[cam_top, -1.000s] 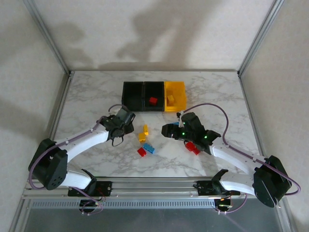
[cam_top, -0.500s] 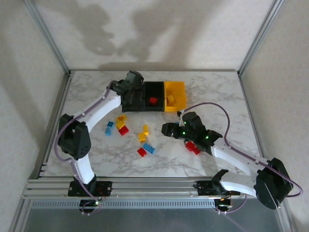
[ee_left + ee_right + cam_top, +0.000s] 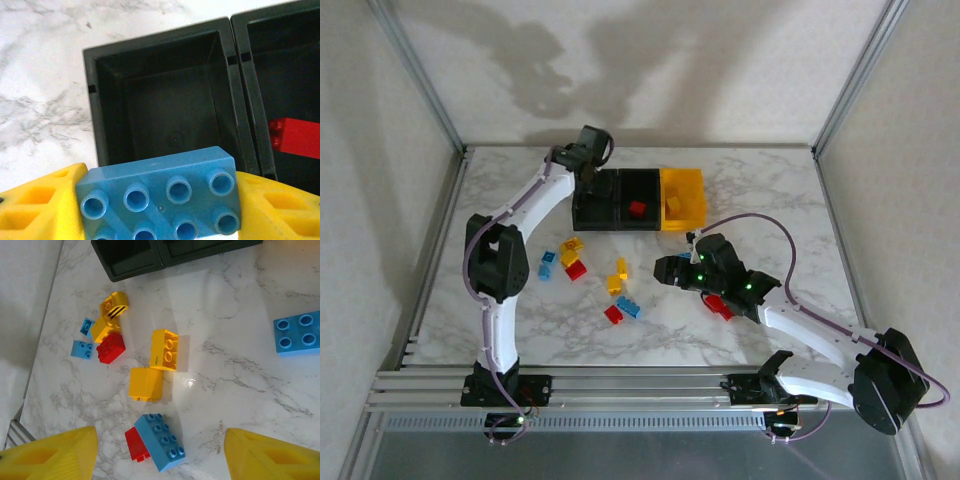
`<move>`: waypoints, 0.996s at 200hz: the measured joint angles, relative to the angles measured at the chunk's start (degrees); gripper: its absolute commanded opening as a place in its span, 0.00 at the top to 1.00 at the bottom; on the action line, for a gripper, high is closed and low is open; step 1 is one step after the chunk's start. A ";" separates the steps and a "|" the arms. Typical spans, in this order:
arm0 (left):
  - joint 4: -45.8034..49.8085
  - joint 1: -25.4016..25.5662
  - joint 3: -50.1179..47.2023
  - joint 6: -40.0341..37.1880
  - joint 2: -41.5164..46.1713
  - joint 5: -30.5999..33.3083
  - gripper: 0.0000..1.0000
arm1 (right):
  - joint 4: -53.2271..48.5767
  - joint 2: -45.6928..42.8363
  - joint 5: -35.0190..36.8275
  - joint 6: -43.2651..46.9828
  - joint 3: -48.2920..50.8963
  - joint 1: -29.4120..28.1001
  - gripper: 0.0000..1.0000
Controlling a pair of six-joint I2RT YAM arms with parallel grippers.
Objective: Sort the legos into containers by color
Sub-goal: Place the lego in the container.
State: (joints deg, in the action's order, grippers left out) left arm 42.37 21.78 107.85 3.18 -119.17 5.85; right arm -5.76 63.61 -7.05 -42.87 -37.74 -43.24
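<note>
Your left gripper (image 3: 160,212) clamps a blue brick (image 3: 165,182) over the left black bin (image 3: 92,105) at the table's (image 3: 770,190) far edge. Release it next. Your right gripper (image 3: 666,268) hangs open mid-table.

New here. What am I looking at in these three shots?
Two robot arms bolted to a marble table, each ending in a two-finger gripper. The wide shot looks down from above and behind; the close-ups are taken from each wrist. The left gripper holds a blue brick by the empty left black bin. The middle black bin has a red brick in it; a yellow bin adjoins it. The right gripper is open; loose bricks in red, blue and yellow lie on the table nearby.
</note>
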 measured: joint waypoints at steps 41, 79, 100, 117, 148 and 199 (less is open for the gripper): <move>-0.11 -0.07 0.31 3.48 -4.24 -3.02 0.43 | 0.00 0.00 0.13 -0.26 0.02 -0.63 0.33; -2.32 -0.52 0.04 12.00 -4.52 -8.52 0.43 | -0.02 -0.13 1.07 -0.48 0.04 -0.96 0.33; -5.38 -0.87 -1.84 17.35 -4.52 -10.10 0.44 | 0.00 -0.42 1.27 -0.55 0.28 -0.96 0.33; -8.50 -0.96 -4.46 22.05 -3.98 -10.60 0.44 | 0.02 -0.42 1.46 -0.70 0.50 -1.09 0.33; -14.51 -1.16 -12.31 31.41 -0.20 -10.29 0.43 | 0.00 -0.48 1.49 -0.90 0.63 -1.27 0.33; -22.18 -1.16 -20.59 45.35 3.08 -9.70 0.43 | -0.02 -0.52 1.53 -0.90 0.63 -1.31 0.33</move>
State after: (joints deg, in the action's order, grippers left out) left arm 20.18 20.62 87.26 48.53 -116.09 -3.86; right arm -5.78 63.09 -5.52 -43.77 -37.10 -44.56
